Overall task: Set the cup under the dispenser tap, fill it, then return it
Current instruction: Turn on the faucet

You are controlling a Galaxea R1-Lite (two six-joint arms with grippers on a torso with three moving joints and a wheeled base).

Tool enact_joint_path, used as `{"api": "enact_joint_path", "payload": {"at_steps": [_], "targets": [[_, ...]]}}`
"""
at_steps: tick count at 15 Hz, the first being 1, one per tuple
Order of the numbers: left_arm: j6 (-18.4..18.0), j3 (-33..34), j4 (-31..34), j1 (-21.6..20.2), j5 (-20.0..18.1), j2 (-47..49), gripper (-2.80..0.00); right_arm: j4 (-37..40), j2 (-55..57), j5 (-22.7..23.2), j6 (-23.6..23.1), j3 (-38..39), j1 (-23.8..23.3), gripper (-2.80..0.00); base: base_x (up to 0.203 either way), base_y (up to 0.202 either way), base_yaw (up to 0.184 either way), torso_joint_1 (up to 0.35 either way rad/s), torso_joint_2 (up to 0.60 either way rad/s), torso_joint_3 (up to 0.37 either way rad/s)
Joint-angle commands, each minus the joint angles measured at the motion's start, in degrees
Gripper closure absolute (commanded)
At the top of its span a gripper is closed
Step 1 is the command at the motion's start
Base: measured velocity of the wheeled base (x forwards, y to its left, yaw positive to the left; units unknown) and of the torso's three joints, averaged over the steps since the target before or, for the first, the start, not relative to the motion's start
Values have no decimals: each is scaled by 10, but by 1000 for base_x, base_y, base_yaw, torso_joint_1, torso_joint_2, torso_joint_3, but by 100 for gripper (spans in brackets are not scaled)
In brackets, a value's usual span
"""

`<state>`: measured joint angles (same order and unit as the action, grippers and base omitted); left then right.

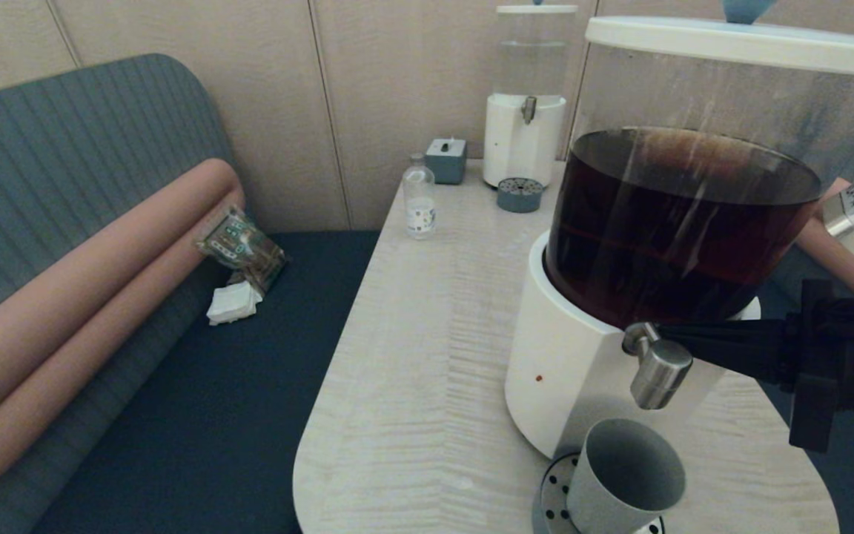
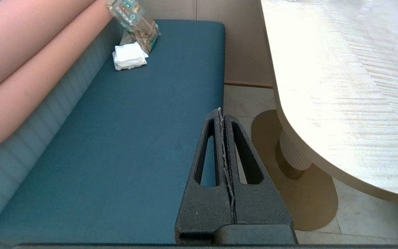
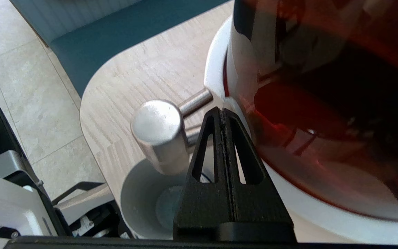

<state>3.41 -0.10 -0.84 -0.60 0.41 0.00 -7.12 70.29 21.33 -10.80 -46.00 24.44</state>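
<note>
The grey-green cup (image 1: pixel 623 478) stands on the perforated drip tray (image 1: pixel 554 489) directly below the brushed-steel dispenser tap (image 1: pixel 658 371) of the large white-based dispenser (image 1: pixel 568 371) holding dark brown liquid. In the right wrist view the cup (image 3: pixel 140 200) looks empty beneath the tap (image 3: pixel 161 135). My right gripper (image 3: pixel 222 112) is shut with nothing between its fingers, its tip beside the tap's stem against the dispenser body; in the head view its tip (image 1: pixel 657 331) sits just behind the tap. My left gripper (image 2: pixel 221 112) is shut and empty, parked low over the bench beside the table.
A small clear bottle (image 1: pixel 419 196), a grey box (image 1: pixel 446 159) and a smaller dispenser (image 1: pixel 525 111) with clear liquid stand at the table's (image 1: pixel 412 356) far end. A blue bench (image 1: pixel 197 393) with a snack packet (image 1: pixel 240 246) and a napkin runs along the left.
</note>
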Motion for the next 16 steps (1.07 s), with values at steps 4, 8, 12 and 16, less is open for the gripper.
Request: {"api": "enact_joint_path", "payload": {"at_steps": [4, 8, 12, 16], "targets": [[0, 0, 0, 0, -1, 1, 0, -25, 11, 1, 1, 3, 9, 0, 0, 0, 0, 0, 0, 0], [0, 0, 0, 0, 0, 1, 0, -42, 21, 1, 3, 5, 18, 0, 0, 0, 0, 0, 0, 0], [0, 0, 0, 0, 0, 1, 0, -43, 28, 1, 3, 5, 30, 0, 0, 0, 0, 0, 0, 0], [0, 0, 0, 0, -1, 1, 0, -58, 37, 0, 0, 5, 45, 0, 0, 0, 0, 0, 0, 0]]}}
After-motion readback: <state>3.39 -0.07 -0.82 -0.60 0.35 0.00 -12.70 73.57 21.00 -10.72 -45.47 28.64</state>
